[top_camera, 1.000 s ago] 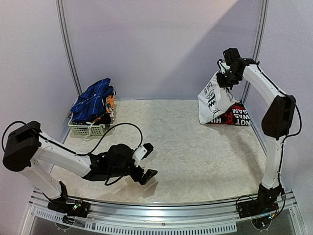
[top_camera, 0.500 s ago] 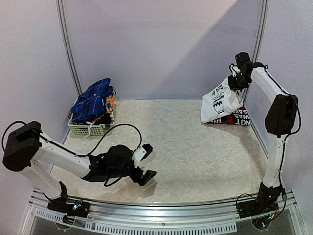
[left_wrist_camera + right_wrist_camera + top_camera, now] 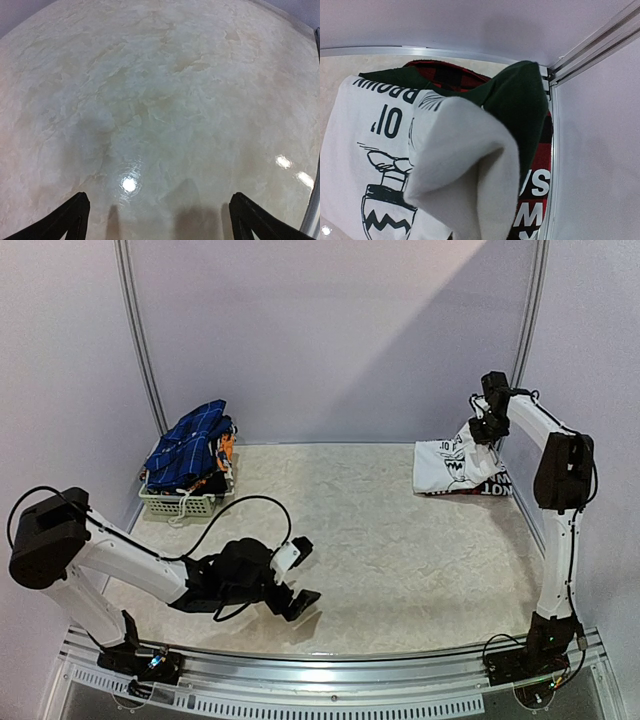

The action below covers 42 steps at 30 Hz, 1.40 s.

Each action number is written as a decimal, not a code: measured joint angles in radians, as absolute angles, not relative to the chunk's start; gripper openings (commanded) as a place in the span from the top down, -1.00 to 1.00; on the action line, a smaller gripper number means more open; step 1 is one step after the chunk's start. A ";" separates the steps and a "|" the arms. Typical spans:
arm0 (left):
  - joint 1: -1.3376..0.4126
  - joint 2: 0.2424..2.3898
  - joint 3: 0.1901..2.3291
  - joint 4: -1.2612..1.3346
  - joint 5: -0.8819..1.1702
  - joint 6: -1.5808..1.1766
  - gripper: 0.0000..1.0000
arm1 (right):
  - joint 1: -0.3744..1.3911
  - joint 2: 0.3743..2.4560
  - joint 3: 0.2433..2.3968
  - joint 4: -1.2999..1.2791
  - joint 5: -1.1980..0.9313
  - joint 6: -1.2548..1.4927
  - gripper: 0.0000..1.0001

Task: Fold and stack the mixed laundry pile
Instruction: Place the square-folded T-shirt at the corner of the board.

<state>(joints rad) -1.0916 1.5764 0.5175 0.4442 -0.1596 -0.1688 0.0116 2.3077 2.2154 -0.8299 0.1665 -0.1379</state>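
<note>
At the back right, the white T-shirt (image 3: 443, 466) with dark print lies mostly flat over the red-and-black plaid shirt (image 3: 496, 484). My right gripper (image 3: 487, 430) is shut on its raised far edge. In the right wrist view the white T-shirt (image 3: 455, 150) bunches up toward the camera and hides my fingers. Its dark green part (image 3: 520, 107) drapes beside the plaid shirt (image 3: 540, 187) with white lettering. The blue checked cloth (image 3: 188, 445) tops the pile at the back left. My left gripper (image 3: 303, 572) hovers open over bare table at the front left, with nothing between the jaws (image 3: 162, 220).
A white lattice basket (image 3: 180, 503) holds the back-left pile. A metal frame post (image 3: 527, 320) and the side wall stand right behind the right gripper. The wall rail (image 3: 552, 150) runs along the plaid shirt's edge. A black cable (image 3: 235, 502) loops over the table by the left arm.
The right gripper has moved back, right and down with the white T-shirt, which hung upright before and now lies spread over the plaid shirt. The left arm has barely moved.
</note>
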 measured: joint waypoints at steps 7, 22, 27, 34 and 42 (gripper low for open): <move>-1.092 1.599 0.517 0.451 -0.149 -0.169 -0.99 | 0.012 2.329 2.215 -0.768 0.221 -0.207 1.00; -1.092 1.618 0.517 0.460 -0.138 -0.170 -0.99 | 0.002 2.419 2.208 -0.665 0.331 -0.278 1.00; -1.092 1.618 0.517 0.461 -0.138 -0.170 -0.99 | -0.017 2.420 2.175 -0.608 0.358 -0.282 1.00; -1.092 1.624 0.517 0.472 -0.138 -0.170 -0.99 | -0.019 2.425 2.166 -0.559 0.390 -0.296 0.41; -1.092 1.624 0.517 0.479 -0.138 -0.170 -0.99 | -0.023 2.427 2.166 -0.481 0.532 -0.242 -0.39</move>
